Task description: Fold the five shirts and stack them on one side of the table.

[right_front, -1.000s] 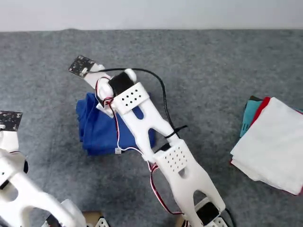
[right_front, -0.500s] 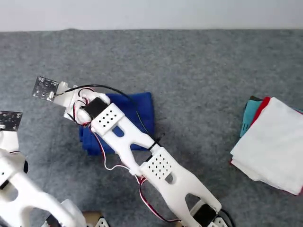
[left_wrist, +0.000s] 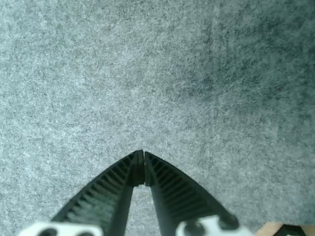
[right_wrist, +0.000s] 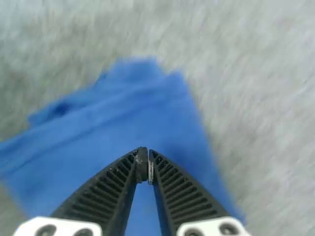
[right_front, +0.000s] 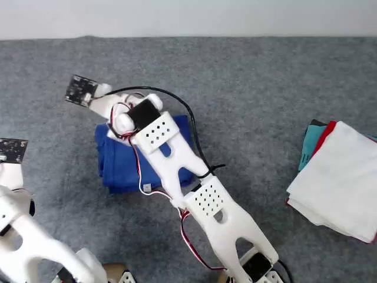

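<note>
right pincer (right_wrist: 145,158) closed, hovering over the folded blue shirt (right_wrist: 123,113)

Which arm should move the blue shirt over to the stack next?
Right, probably. The right hand hangs shut over the folded blue cloth shirt, and that arm's base sits nearer the white-topped stack of folded shirts. The left hand is shut over bare grey felt.

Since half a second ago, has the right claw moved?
Yes. The right claw swung slightly in the high view, near the blue shirt's left edge.
</note>
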Motion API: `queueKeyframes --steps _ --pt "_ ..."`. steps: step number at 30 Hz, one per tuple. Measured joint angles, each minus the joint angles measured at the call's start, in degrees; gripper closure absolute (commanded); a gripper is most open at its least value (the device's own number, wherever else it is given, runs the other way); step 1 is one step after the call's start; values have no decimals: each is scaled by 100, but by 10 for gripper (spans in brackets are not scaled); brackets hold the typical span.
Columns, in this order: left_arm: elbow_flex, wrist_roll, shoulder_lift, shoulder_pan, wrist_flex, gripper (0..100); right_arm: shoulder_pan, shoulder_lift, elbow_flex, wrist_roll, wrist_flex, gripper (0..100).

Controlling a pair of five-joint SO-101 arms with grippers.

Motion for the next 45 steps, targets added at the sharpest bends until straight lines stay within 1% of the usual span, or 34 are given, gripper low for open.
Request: queueKeyframes --steps 1,4,6,10,13,18,20,23,25,27,29,31,38,45 --pt "0 0 0 0 0 994 -35 0 0 -141 202 988" --pt "0 0 0 0 0 994 -53 0 0 -607 316 988" --pt "0 0 0 0 26 994 35 -18 0 -888 325 988" --pt "-62 0 0 149 369 994 378 -290 378 -1354 325 988" --pt "-308 0 0 193 615 994 659 -695 1116 -1530 325 988" --pt "-510 9 -35 343 1011 994 1055 -1723 3007 -1644 325 976" --pt "-510 9 -35 343 1055 994 1178 -2171 3771 -1873 325 917" --pt "-510 9 -35 343 1081 994 1257 -2822 4774 -2462 325 779" --pt "-510 9 -35 343 1081 994 1248 -3182 5354 -2971 325 705" --pt "-457 9 -35 343 1073 994 1178 -3455 5820 -3613 325 664" --pt "-387 9 -35 343 1073 994 1055 -3587 6075 -4220 325 655" --pt "-325 18 -35 343 1073 994 870 -3596 6110 -4668 325 655" --pt "-255 114 -35 334 1073 994 290 -3323 6154 -5266 220 654" --pt "-255 114 -35 334 1073 994 281 -2400 6154 -5354 -220 657"
